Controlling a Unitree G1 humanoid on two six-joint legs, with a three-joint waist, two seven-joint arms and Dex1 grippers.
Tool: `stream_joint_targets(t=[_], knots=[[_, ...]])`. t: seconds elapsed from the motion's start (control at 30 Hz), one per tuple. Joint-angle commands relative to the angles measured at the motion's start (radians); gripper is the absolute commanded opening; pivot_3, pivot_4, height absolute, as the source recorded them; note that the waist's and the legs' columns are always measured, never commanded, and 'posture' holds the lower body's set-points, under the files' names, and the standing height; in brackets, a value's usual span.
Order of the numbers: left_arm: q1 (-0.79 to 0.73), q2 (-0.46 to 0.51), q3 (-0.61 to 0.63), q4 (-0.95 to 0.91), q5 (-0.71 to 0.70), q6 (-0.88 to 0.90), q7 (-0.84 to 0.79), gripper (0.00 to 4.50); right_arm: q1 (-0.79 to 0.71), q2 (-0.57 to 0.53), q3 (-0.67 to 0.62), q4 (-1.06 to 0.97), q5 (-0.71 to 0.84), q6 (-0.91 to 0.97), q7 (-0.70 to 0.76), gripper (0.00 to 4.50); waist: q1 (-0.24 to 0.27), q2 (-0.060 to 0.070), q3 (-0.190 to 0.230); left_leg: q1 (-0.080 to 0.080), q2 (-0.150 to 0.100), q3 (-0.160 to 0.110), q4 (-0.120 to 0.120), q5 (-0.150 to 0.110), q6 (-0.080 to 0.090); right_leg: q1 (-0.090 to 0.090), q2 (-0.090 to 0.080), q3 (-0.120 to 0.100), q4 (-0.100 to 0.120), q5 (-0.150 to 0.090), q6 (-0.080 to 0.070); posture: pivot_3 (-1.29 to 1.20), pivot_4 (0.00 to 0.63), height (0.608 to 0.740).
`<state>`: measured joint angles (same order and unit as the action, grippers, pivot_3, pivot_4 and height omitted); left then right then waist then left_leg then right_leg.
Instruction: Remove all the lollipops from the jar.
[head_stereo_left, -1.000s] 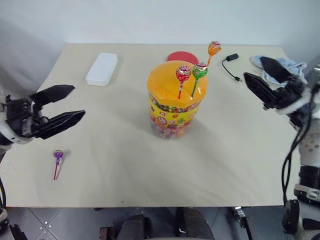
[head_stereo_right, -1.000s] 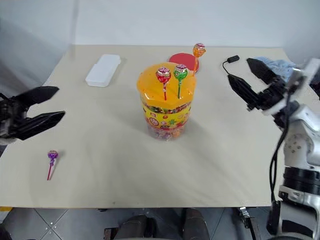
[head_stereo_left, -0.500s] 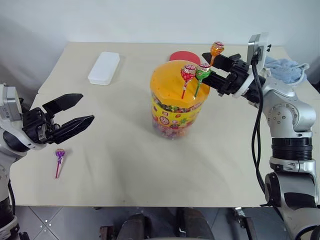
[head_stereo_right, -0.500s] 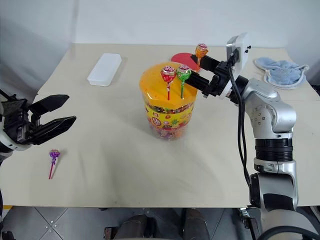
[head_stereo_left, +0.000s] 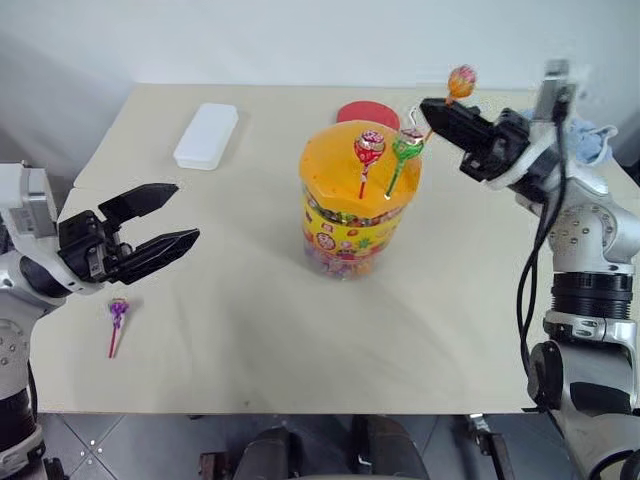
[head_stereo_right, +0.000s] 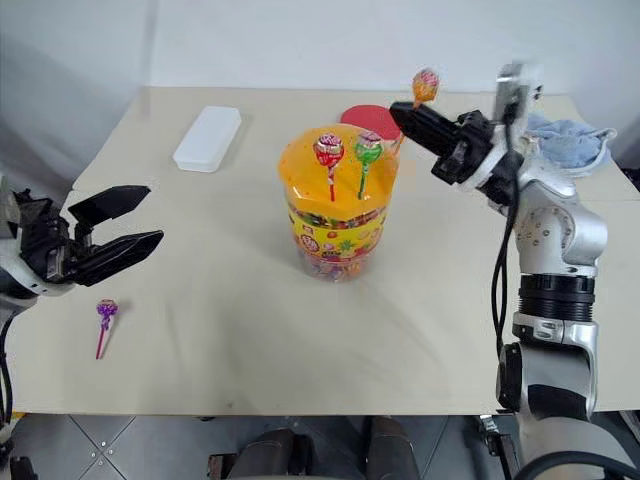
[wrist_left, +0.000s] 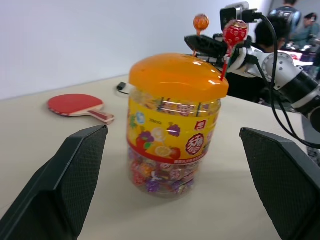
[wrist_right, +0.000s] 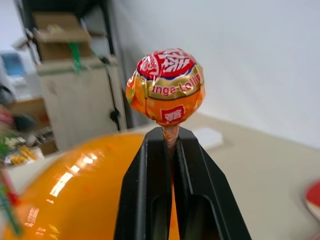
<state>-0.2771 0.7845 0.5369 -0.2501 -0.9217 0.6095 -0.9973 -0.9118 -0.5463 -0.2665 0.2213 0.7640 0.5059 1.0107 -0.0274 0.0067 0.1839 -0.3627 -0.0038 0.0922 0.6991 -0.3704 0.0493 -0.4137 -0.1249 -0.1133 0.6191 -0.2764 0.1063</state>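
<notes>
Jaws on the right gripper (wrist_right: 171, 142) are pinching the stick of the orange lollipop (wrist_right: 165, 86) just under its wrapped head, holding it up beside the far right edge of the jar (head_stereo_left: 358, 200), while the left gripper (head_stereo_left: 165, 218) is hovering with its jaws spread wide and empty over the left side of the tabletop (head_stereo_left: 250, 320), well apart from the jar. Two more lollipops are standing in holes in the jar's yellow-orange lid: the red lollipop (head_stereo_left: 369, 146) and the green lollipop (head_stereo_left: 407, 148), side by side near the lid's right half. A purple lollipop (head_stereo_left: 117, 312) is lying flat on the tabletop just below the left gripper. These sweets are looking very light, with thin, stiff sticks and hard, crinkly-wrapped heads that would likely be slipping between flat pads, so the stick close beneath the head is probably the surest place to be gripping, pulling straight along the stick so it is not bending or jamming in its hole. The jar itself is looking light enough to be tipping if a stick is catching.
</notes>
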Motion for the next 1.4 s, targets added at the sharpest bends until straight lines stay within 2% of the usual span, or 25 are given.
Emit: stream_joint_targets(t=[0.03, 0.17, 0.23, 0.3, 0.37, 0.5, 0.67, 0.77, 0.93, 1.07, 1.13, 1.2, 1.3, 1.4], knots=[[-0.038, 0.007, -0.031, 0.014, 0.011, -0.039, -0.025, 4.5, -0.065, -0.089, -0.116, 0.026, 0.037, -0.012, -0.016, 0.04, 0.001, 0.0, 0.0, 0.0, 0.0, 0.0, 0.0, 0.0, 0.0, 0.0, 0.001, 0.0, 0.0, 0.0, 0.0, 0.0, 0.15, 0.74], [-0.035, 0.017, -0.076, 0.0, 0.035, -0.062, -0.059, 4.5, -0.016, -0.288, -0.101, 0.132, -0.075, 0.106, -0.084, 0.04, 0.006, 0.0, 0.0, -0.001, 0.0, -0.001, 0.0, 0.0, 0.0, 0.0, -0.001, 0.0, -0.001, 0.0, 0.0, 0.0, 0.15, 0.74], [-0.008, 0.027, -0.115, -0.007, 0.071, -0.086, -0.099, 4.5, 0.088, -0.411, -0.037, 0.155, -0.165, 0.203, -0.105, 0.04, 0.007, 0.0, 0.0, -0.002, 0.0, -0.001, 0.0, 0.0, 0.0, 0.0, -0.004, -0.001, -0.003, 0.0, 0.0, 0.0, 0.15, 0.74], [0.008, 0.027, -0.148, -0.002, 0.106, -0.121, -0.129, 4.5, 0.213, -0.473, 0.004, 0.136, -0.224, 0.266, -0.137, 0.04, 0.01, -0.001, 0.0, -0.004, 0.0, -0.002, -0.001, 0.0, 0.0, 0.0, -0.004, -0.003, -0.006, 0.0, 0.0, 0.0, 0.15, 0.74], [0.013, 0.002, -0.167, 0.012, 0.145, -0.185, -0.139, 4.5, 0.307, -0.489, 0.017, 0.106, -0.261, 0.332, -0.2, 0.04, 0.01, 0.0, 0.0, -0.005, 0.001, 0.0, -0.001, 0.0, 0.0, 0.0, -0.004, -0.005, -0.007, 0.0, 0.0, 0.0, 0.15, 0.74], [0.031, -0.007, -0.212, 0.038, 0.198, -0.249, -0.179, 4.5, 0.535, -0.509, 0.09, 0.025, -0.375, 0.316, -0.237, 0.04, 0.002, 0.008, 0.003, -0.005, 0.001, 0.003, 0.0, 0.002, 0.0, -0.001, -0.003, -0.007, -0.007, 0.002, 0.004, 0.0, 0.15, 0.74], [0.026, -0.01, -0.232, 0.021, 0.218, -0.273, -0.177, 4.5, 0.614, -0.463, 0.035, 0.006, -0.376, 0.314, -0.282, 0.04, 0.004, 0.008, 0.003, -0.003, 0.001, 0.003, 0.0, 0.003, 0.0, 0.0, -0.001, -0.006, -0.007, 0.002, 0.004, 0.0, 0.15, 0.74], [0.009, -0.004, -0.241, 0.012, 0.214, -0.259, -0.171, 4.5, 0.647, -0.469, 0.03, -0.003, -0.376, 0.326, -0.262, 0.73, 0.012, 0.008, 0.003, -0.004, 0.001, 0.002, 0.0, 0.003, 0.0, 0.001, -0.001, -0.005, -0.008, 0.002, 0.005, 0.0, 0.15, 0.74], [-0.019, 0.01, -0.243, 0.012, 0.209, -0.237, -0.17, 4.5, 0.663, -0.472, -0.021, -0.025, -0.365, 0.334, -0.247, 2.37, 0.025, 0.008, 0.003, -0.003, 0.001, 0.002, 0.0, 0.003, 0.0, 0.002, -0.001, -0.005, -0.008, 0.002, 0.005, 0.0, 0.15, 0.74], [-0.033, 0.019, -0.228, 0.038, 0.204, -0.231, -0.18, 4.5, 0.685, -0.498, -0.116, -0.044, -0.348, 0.179, -0.152, 3.7, 0.028, 0.008, 0.003, -0.004, 0.001, 0.001, 0.0, 0.003, 0.0, 0.001, 0.0, -0.005, -0.008, 0.002, 0.006, 0.0, 0.15, 0.74], [-0.037, 0.021, -0.218, 0.057, 0.202, -0.228, -0.179, 4.5, 0.682, -0.5, -0.195, -0.022, -0.345, -0.064, -0.053, 4.33, 0.028, 0.01, 0.004, -0.004, 0.0, 0.002, 0.0, 0.003, 0.0, 0.001, 0.001, -0.005, -0.009, 0.003, 0.006, 0.0, 0.15, 0.74], [-0.036, 0.028, -0.218, 0.071, 0.21, -0.237, -0.192, 4.5, 0.682, -0.505, -0.261, -0.022, -0.29, -0.155, 0.068, 4.46, 0.028, 0.01, 0.004, -0.004, 0.0, 0.003, 0.0, 0.003, 0.0, 0.001, 0.003, -0.006, -0.009, 0.003, 0.007, 0.0, 0.15, 0.74], [-0.042, 0.028, -0.212, 0.091, 0.207, -0.241, -0.199, 4.5, 0.663, -0.475, -0.329, -0.126, -0.128, -0.142, 0.22, 4.46, 0.028, 0.01, 0.004, -0.004, 0.002, 0.002, 0.0, 0.003, 0.0, 0.002, 0.007, -0.007, -0.011, 0.004, 0.008, 0.0, 0.15, 0.74], [-0.078, 0.007, -0.179, 0.135, 0.159, -0.21, -0.168, 4.5, 0.592, -0.444, -0.261, -0.313, 0.011, -0.055, 0.233, 4.46, 0.026, 0.01, 0.004, -0.003, 0.003, 0.002, 0.001, 0.003, 0.0, 0.002, 0.007, -0.005, -0.011, 0.004, 0.007, 0.0, 0.15, 0.74]])
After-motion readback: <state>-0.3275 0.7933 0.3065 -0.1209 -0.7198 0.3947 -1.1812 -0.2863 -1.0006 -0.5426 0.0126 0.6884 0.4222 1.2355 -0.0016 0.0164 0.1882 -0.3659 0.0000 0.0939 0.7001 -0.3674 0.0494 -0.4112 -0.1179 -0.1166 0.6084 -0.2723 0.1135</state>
